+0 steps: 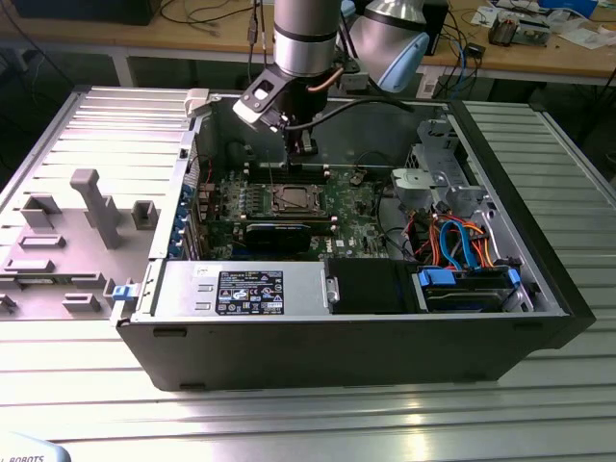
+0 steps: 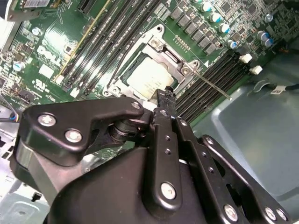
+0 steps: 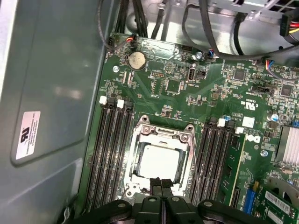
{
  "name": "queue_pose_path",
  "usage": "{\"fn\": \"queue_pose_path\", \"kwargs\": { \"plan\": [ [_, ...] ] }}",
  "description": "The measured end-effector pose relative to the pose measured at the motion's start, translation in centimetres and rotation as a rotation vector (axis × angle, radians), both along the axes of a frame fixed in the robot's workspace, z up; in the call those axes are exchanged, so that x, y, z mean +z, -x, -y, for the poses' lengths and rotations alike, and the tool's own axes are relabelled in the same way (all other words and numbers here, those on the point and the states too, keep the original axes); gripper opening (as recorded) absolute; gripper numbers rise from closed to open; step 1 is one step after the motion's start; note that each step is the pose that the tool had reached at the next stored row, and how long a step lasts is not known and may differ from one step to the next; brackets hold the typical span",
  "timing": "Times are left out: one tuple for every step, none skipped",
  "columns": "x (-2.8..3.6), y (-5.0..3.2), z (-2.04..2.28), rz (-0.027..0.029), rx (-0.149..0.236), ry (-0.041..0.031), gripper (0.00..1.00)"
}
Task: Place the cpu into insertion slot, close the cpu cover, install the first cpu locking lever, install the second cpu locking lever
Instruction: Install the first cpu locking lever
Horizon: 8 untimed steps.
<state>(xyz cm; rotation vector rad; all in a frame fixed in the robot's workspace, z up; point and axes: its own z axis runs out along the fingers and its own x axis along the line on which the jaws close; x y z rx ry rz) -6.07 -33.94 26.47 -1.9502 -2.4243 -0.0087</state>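
Observation:
The cpu (image 3: 158, 161) (image 2: 148, 80) lies flat in the insertion slot (image 1: 292, 199), silvery top up. The cpu cover (image 3: 139, 140) (image 2: 180, 65), a metal frame, lies down around the chip. A thin locking lever rod (image 2: 211, 84) sticks out from one socket corner over the memory slots. Another wire lever (image 2: 119, 63) curves along the opposite side. My gripper (image 3: 161, 184) (image 2: 166, 96) (image 1: 304, 146) hovers just above the socket's edge. Its black fingers are pressed together with nothing between them.
Long black memory slots (image 3: 112, 144) flank the socket on both sides. A black heatsink bar (image 1: 279, 234), a black drive box (image 1: 371, 286) and bundled cables (image 1: 462, 241) sit inside the case. A grey fixture plate (image 1: 77, 231) lies at the exterior view's left.

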Motion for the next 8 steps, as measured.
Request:
{"fn": "queue_pose_path", "kwargs": {
  "plan": [
    [0.00,0.00,0.00,0.0000,0.009,0.0000,0.11],
    [0.00,0.00,0.01,0.0001,0.017,0.0000,0.11],
    [0.00,0.00,0.01,0.0001,0.028,0.0000,0.11],
    [0.00,0.00,0.01,0.0001,0.037,0.0000,0.11],
    [0.00,0.00,0.01,0.0001,0.046,0.0000,0.11],
    [0.00,0.00,0.01,0.0001,0.055,0.0000,0.11],
    [0.00,0.00,0.01,0.0001,0.071,0.0000,0.11],
    [0.00,0.00,0.01,0.0002,0.080,-0.0001,0.11]
  ]
}}
